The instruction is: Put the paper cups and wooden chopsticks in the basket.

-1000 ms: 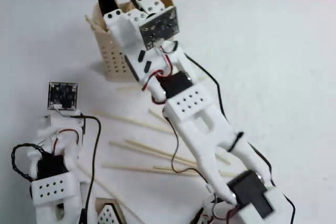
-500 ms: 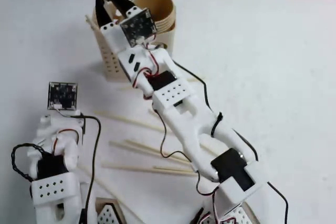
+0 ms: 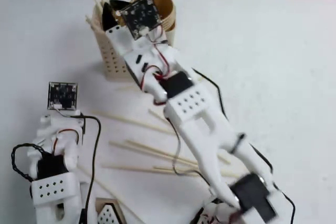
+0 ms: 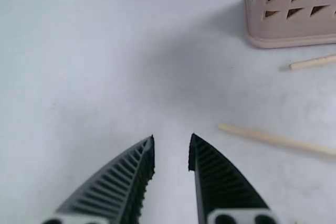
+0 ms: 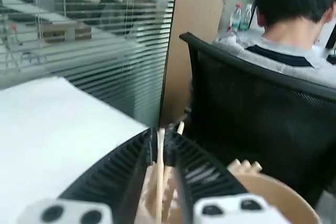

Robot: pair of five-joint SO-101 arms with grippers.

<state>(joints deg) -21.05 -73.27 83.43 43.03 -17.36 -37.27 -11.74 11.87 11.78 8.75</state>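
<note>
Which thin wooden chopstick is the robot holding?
The chopstick pinched in the right gripper over the beige perforated basket; the other chopsticks lie flat on the white table or stand in the basket.

The basket (image 3: 111,61) is looking like matt beige plastic, the wooden chopsticks (image 3: 142,149) are looking pale and bare, the paper cups (image 3: 169,17) are showing smooth tan paper, and the table (image 3: 273,51) is reading matt white.
</note>
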